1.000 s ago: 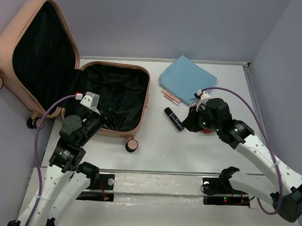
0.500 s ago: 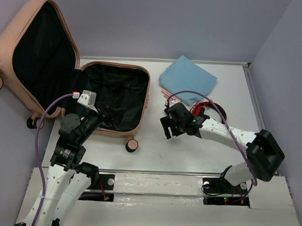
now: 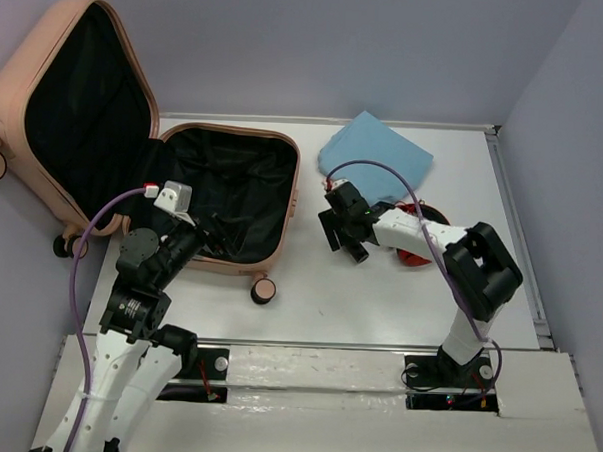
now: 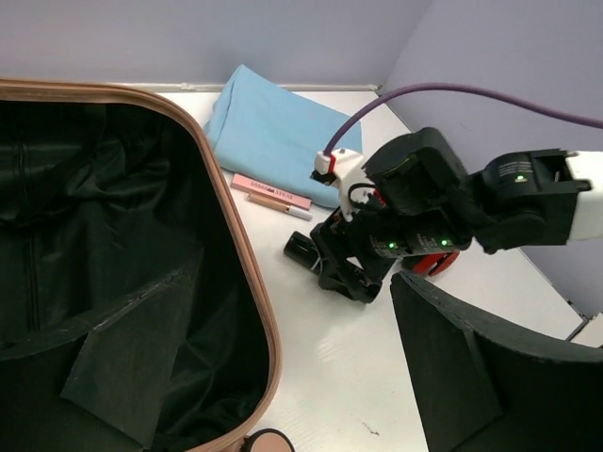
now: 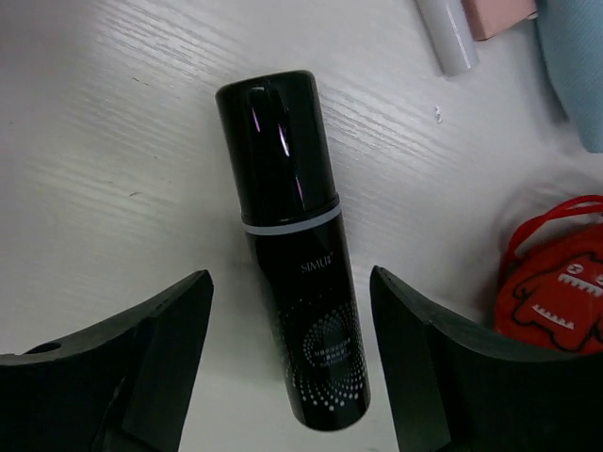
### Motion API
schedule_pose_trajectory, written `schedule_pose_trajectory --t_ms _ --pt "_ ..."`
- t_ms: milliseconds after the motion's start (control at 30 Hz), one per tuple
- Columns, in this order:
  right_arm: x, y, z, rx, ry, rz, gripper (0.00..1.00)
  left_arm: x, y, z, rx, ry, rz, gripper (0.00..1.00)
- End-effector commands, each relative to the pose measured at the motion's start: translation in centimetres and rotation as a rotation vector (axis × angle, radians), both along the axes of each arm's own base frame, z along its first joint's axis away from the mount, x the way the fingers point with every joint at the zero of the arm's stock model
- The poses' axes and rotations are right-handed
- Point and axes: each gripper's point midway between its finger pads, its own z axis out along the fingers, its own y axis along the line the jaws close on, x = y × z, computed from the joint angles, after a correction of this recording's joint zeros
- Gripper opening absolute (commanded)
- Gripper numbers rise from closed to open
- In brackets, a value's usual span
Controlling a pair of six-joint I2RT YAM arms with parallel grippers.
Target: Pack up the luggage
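A: What is seen at the left?

B: The luggage [image 3: 293, 196] is laid open at the left of the table. Its lid is leaned back and its black lining is bared; nothing packed can be made out inside. The left gripper [image 3: 213, 234] is held over the near wall of the case with its jaws spread wide, and nothing is held between them.

A: And further right?

B: 1 black bottle [image 5: 283, 188] is laid flat on the table, apart from the case. The right gripper [image 5: 290, 281] is set over it with jaws parted wide, 1 finger on each side — no contact is seen in the wrist view. Beyond it, a pink box [image 4: 271, 192] and a pen [image 4: 278, 205] are laid beside a folded blue cloth [image 3: 376, 159]. A red pouch [image 5: 556, 282] is seen at the far right.

A: Which step is judged to be in hand?

B: The pick of the bottle, with 4 other items left unpacked on the table.

A: What is called for next?

B: The jaws should be closed across the bottle's body near its middle — a smooth round body is likely to roll if pinched off-centre. The bottle would then be lifted over the rim and carried left into the base.
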Motion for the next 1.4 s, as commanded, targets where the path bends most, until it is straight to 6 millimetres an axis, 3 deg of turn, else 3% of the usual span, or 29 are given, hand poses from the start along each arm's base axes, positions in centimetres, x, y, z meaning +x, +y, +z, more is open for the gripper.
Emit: schedule_pose_trajectory --t_ms 0,67,100,167,233,300,433,500,533,600,633,667,700,800,1000,1067,1100,1133,1233,1267,1367 --pt "1.4 1.5 -0.5 0.032 0.000 0.048 0.72 -0.3 -0.1 0.9 -0.013 -0.040 -0.016 0.99" --pt "1.9 1.5 -0.9 0.036 0.007 0.043 0.62 -0.2 -0.1 0.9 -0.013 -0.040 -0.013 0.99" --pt "1.9 1.6 -1.2 0.037 0.012 0.045 0.51 -0.2 -0.1 0.9 -0.014 -0.039 -0.015 0.99" --pt "1.9 1.6 -1.1 0.037 0.009 0.046 0.44 -0.2 0.0 0.8 -0.013 -0.040 -0.013 0.99" --pt "2.0 1.5 -0.2 0.048 -0.012 0.041 0.24 -0.3 0.0 0.9 -0.014 -0.043 -0.013 0.99" --pt "1.7 1.3 1.2 0.070 -0.036 0.031 0.20 -0.4 0.0 1.1 -0.015 -0.048 -0.012 0.99" --pt "1.0 3.3 9.8 0.275 -0.156 0.049 0.17 0.0 0.5 0.9 -0.022 -0.034 0.023 0.99" --pt "0.0 5.9 12.9 0.373 -0.174 0.109 0.17 0.2 0.9 0.6 -0.032 -0.015 0.055 0.99" --pt "0.3 7.6 15.9 0.443 -0.209 0.119 0.17 0.6 1.6 0.5 -0.047 0.001 0.105 0.98" --pt "-0.4 10.7 18.3 0.518 -0.226 0.172 0.17 0.9 2.6 0.0 -0.050 0.031 0.166 0.99" --pt "0.0 13.2 20.2 0.588 -0.239 0.192 0.17 1.1 3.6 0.0 -0.056 0.044 0.227 0.99" --pt "0.4 13.8 22.3 0.638 -0.272 0.187 0.17 1.1 4.0 0.3 -0.066 0.036 0.254 0.99" --pt "0.4 16.0 21.2 0.660 -0.233 0.212 0.17 1.0 4.4 0.2 -0.069 0.043 0.277 0.99" --pt "2.3 20.7 21.2 0.738 -0.222 0.197 0.17 0.2 5.6 1.2 -0.102 0.013 0.329 0.99" --pt "5.8 27.3 18.1 0.878 -0.142 0.113 0.17 -0.2 8.0 1.7 -0.093 0.007 0.456 0.99" --pt "6.6 28.4 16.9 0.891 -0.123 0.092 0.18 0.0 7.9 1.2 -0.090 0.015 0.460 0.99" --pt "7.2 29.1 17.7 0.918 -0.135 0.092 0.18 0.2 7.6 0.8 -0.086 0.026 0.442 0.99" --pt "7.7 29.9 15.2 0.906 -0.104 0.069 0.18 0.1 7.3 0.8 -0.089 0.028 0.431 0.99" --pt "7.5 32.0 13.1 0.929 -0.046 0.086 0.21 0.1 7.2 0.8 -0.086 0.022 0.420 0.99" --pt "7.7 32.2 12.6 0.927 -0.042 0.080 0.25 0.1 7.2 0.8 -0.086 0.024 0.420 0.99" --pt "7.3 32.6 11.6 0.924 -0.024 0.070 0.49 0.0 6.8 0.4 -0.080 0.034 0.404 0.99"
